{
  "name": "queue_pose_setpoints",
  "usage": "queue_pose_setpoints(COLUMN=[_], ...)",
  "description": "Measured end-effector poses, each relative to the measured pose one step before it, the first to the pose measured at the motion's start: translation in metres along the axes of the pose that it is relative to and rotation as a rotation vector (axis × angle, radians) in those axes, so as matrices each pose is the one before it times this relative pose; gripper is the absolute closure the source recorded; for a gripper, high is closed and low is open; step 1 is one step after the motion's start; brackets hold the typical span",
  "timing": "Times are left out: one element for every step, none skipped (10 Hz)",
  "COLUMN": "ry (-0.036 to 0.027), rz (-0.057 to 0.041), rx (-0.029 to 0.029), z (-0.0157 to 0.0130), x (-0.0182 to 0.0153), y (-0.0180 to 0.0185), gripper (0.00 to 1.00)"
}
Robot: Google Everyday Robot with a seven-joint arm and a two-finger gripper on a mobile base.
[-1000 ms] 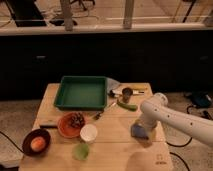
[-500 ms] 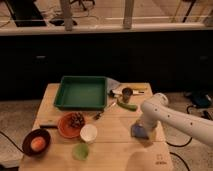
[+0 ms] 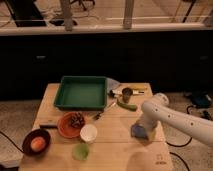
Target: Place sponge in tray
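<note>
You have one gripper (image 3: 144, 128), down at the right front of the surface (image 3: 117, 152), right on top of the one sponge (image 3: 135, 131). You cannot tell how the jaws stand, or whether they pinch it. The sponge is blue-grey, low at the surface and well apart from the tray (image 3: 82, 93). There is one tray, green, at the back left, with nothing visible inside. You also have one orange plate (image 3: 65, 128) holding one dark lump, one white cup (image 3: 88, 133) just beside it, one pale green blob (image 3: 81, 151), one dark bowl (image 3: 34, 143) with one orange ball in it, and one green cucumber-like piece (image 3: 128, 106).
</note>
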State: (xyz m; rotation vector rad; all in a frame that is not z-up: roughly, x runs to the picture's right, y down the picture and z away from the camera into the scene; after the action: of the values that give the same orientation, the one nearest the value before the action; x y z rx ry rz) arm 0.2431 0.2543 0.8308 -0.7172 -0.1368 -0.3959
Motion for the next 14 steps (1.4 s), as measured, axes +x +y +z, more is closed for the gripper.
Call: queue_pose_setpoints(ry=[-0.00197, 0.0007, 0.00163, 0.00178, -0.00108, -0.00071, -0.00037, -0.00019, -0.00418, -0.0013, 0.00264, 0.00025, 0.00033, 0.00219], rz=[0.00323, 0.00051, -0.00059, -0.00097, 0.00082, 0.00106, -0.00012, 0.00041, 0.00749, 0.00421, -0.00235, 0.00007, -0.0006, -0.00078], rx=[-0.00033, 0.00088, 0.00253, 0.00126, -0.00477, -0.00178, 0.00012, 0.00016, 0.00331, -0.00038, -0.00074, 0.00093, 0.00149, 0.00306], z=[0.0002, -0.00016, -0.0017, -0.00269, -0.00123, -0.00076, -0.00012, 0.00003, 0.00209, 0.00015, -0.0011, -0.00024, -0.00023, -0.00196], x=[0.00026, 0.00031, 0.00024, 0.00033, 0.00013, 0.00021, -0.0001, 0.00007, 0.00071, 0.00088, 0.00007, 0.00022, 0.00007, 0.00117], y=[0.00071, -0.00013, -0.00097, -0.00077, 0.00204, 0.00092, -0.00011, 0.0001, 0.0019, 0.00196, -0.00051, -0.00007, -0.00041, 0.0001], gripper=[0.47, 0.54, 0.61, 0.66, 0.72, 0.73, 0.73, 0.75, 0.83, 0.94, 0.98, 0.98, 0.98, 0.98])
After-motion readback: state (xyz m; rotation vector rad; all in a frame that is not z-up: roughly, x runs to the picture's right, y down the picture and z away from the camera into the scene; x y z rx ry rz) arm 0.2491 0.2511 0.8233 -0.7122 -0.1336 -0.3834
